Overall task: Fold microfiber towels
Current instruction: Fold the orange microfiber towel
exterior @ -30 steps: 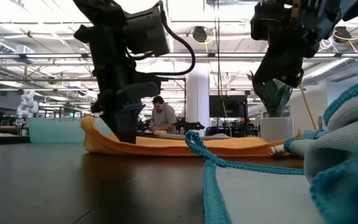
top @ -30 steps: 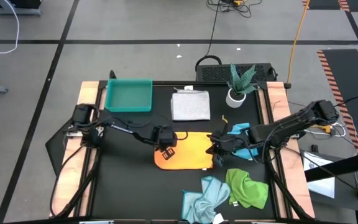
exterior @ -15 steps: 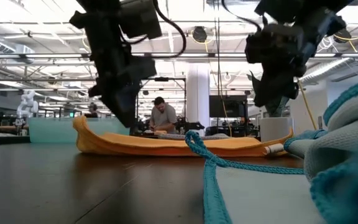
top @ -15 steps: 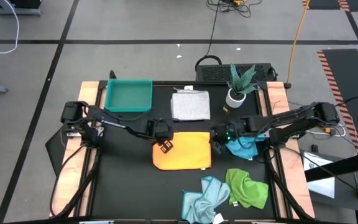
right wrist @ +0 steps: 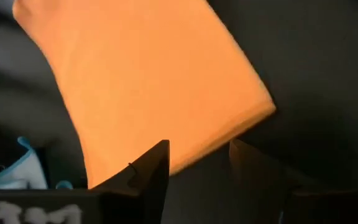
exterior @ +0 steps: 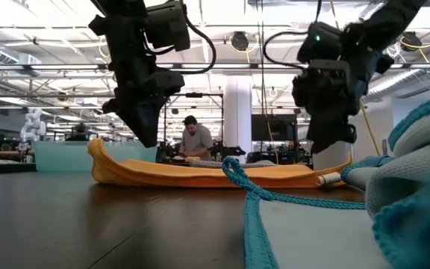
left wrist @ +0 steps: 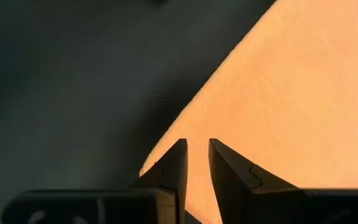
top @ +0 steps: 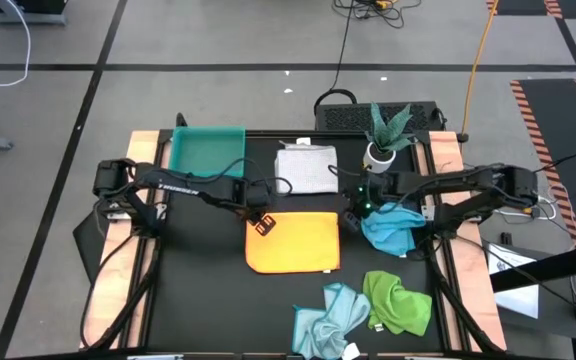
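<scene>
The yellow-orange towel point(top: 298, 245) lies folded and flat at the table's middle, its left end point(exterior: 95, 149) curling up a little. My left gripper point(top: 261, 226) hangs just above its far left corner point(left wrist: 166, 155), its fingers a narrow gap apart with nothing between them. Above the far right corner is my right gripper point(top: 352, 213), open and also holding nothing point(right wrist: 197, 155). The white-grey towel point(top: 306, 168) lies folded farther back. Bright blue point(top: 393, 230), green point(top: 400, 303) and pale blue point(top: 326, 320) towels lie crumpled at the right and near side.
A teal tray point(top: 206, 152) stands at the far left and a potted plant point(top: 381, 140) at the far right. Bare black table lies left of the orange towel. In the low view a person sits in the room beyond.
Both grippers have left the orange towel and moved toward the table's far edge, the left one rising, the right one sinking. My right gripper has opened. The towel, raised at its left end a second ago, still curls up there.
</scene>
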